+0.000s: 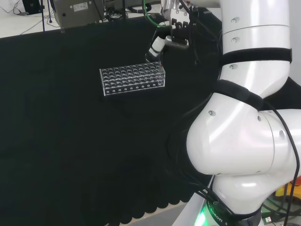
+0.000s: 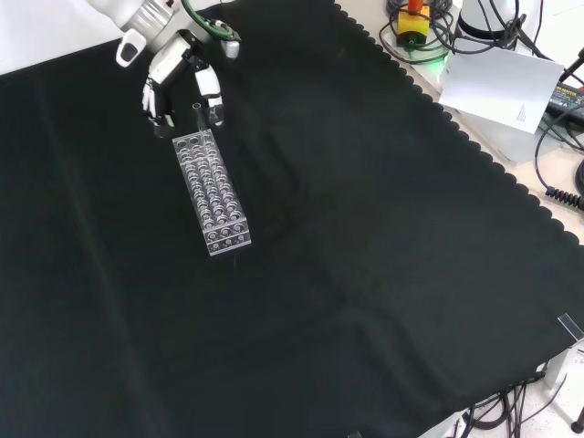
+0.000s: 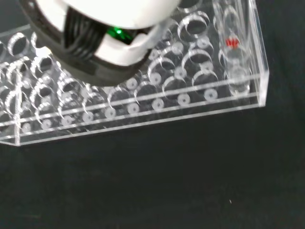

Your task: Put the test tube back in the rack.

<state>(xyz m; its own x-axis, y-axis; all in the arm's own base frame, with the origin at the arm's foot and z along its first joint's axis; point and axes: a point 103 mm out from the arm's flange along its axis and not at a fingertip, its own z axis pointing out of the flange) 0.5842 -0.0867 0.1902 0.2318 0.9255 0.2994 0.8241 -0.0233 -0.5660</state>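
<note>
On the tabletop (image 2: 383, 274): a black cloth covers it, and a clear rack (image 2: 212, 192) lies in the far left part of the front view.
Rack: a long clear block with rows of round holes; in the head view it sits left of my white arm links, its right end just beside my robot hand (image 1: 157, 47).
My robot hand: it hangs over the rack's far end in the front view, fingers (image 2: 211, 94) pointing down on both sides of a thin clear test tube (image 2: 197, 117).
Grip: I cannot tell whether my fingers pinch the tube.
Test tube: upright at the rack's far end; in the wrist view a clear tube with a red mark stands in a corner hole.
</note>
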